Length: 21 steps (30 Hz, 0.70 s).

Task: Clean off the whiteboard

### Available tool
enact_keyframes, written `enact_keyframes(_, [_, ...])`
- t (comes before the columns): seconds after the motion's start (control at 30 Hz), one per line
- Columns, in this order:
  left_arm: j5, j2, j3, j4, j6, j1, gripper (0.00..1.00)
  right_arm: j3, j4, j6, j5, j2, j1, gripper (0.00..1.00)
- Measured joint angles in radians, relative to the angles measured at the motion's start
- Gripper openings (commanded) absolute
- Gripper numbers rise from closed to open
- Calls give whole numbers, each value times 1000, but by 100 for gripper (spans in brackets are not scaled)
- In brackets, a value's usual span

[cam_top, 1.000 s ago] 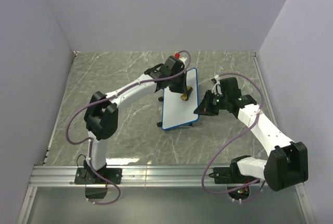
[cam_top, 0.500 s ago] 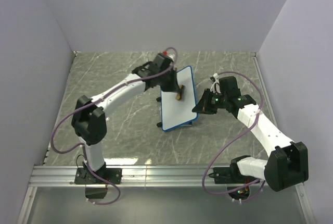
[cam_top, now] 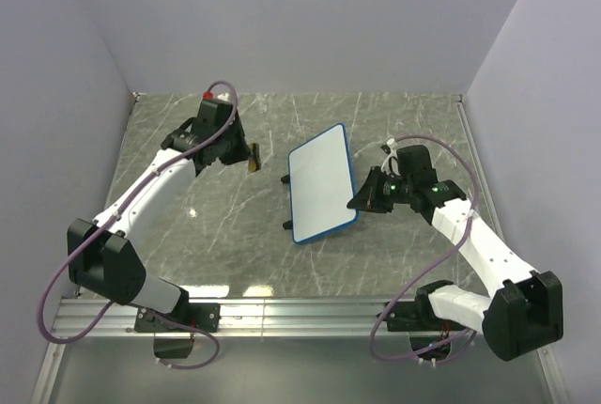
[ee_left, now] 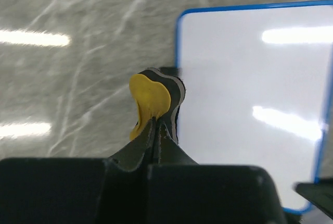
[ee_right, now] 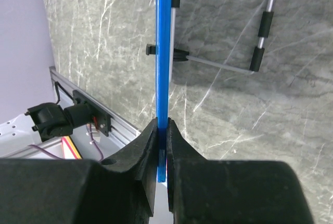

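Note:
The whiteboard is white with a blue rim and black feet; its face shows no marks. It lies tilted at the table's middle. My right gripper is shut on its right rim, seen edge-on in the right wrist view. My left gripper is shut on the small yellow eraser and is to the left of the board, apart from it. The board's white face also shows in the left wrist view.
A grey marble table top lies under everything. Lilac walls close the back and sides. A metal rail runs along the near edge. The board's wire stand shows behind it.
My left gripper has lifted the eraser off the board and swung left, away from it. The board has tipped a little. The right gripper stays shut on the rim.

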Motion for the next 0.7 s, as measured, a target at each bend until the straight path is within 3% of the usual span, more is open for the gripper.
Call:
enact_keyframes(0.23, [-80, -29, -210, 2, 18, 59, 3, -72, 31, 50, 10, -78, 16, 0])
enact_keyframes(0.33, [-100, -31, -277, 7, 24, 64, 16, -93, 40, 64, 11, -95, 22, 0])
enact_keyframes(0.37, [-105, -31, -296, 10, 27, 65, 26, -97, 44, 70, 12, -96, 23, 0])
enact_keyframes(0.47, [-114, -30, -339, 23, 37, 65, 43, -98, 46, 77, 13, -96, 23, 2])
enact_keyframes(0.57, [-121, -28, -363, 39, 45, 65, 52, -98, 46, 79, 14, -96, 23, 28])
enact_keyframes(0.6, [-123, -24, -370, 49, 47, 65, 52, -98, 46, 77, 19, -96, 24, 42])
enact_keyframes(0.67, [-126, -13, -382, 65, 50, 65, 55, -98, 43, 73, 25, -92, 31, 54])
enact_keyframes(0.7, [-128, -7, -389, 72, 50, 65, 55, -98, 42, 68, 29, -91, 34, 73])
